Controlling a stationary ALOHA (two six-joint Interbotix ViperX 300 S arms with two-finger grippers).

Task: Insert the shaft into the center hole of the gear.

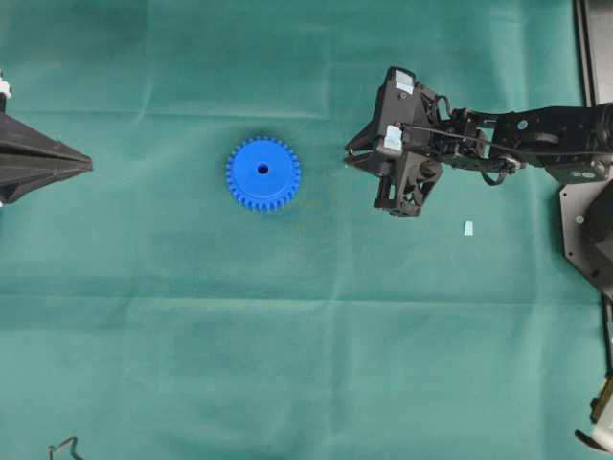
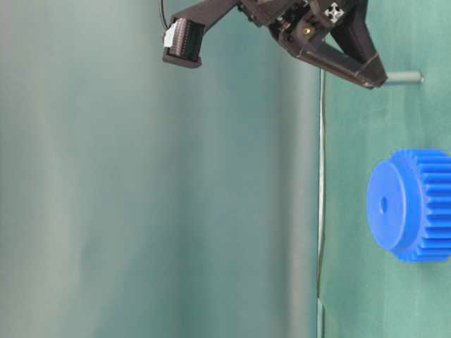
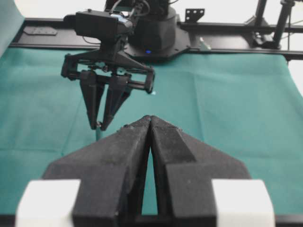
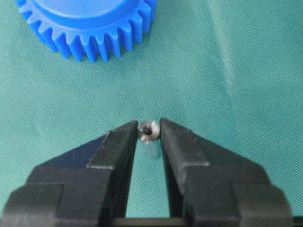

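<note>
Right gripper (image 4: 149, 130) points down, pinching upright shaft (image 4: 148, 131); left gripper (image 3: 150, 120) pressed together

The gear (image 1: 262, 173) looks like smooth, matt blue plastic, its flat face even and its teeth crisply moulded. The shaft (image 4: 148, 131) is bright silvery metal with a dull sheen on its end. The tablecloth (image 4: 236, 71) is green woven cloth with a fine rough weave, while the right gripper (image 4: 149, 137) has black, grainy matt plastic fingers.
</note>
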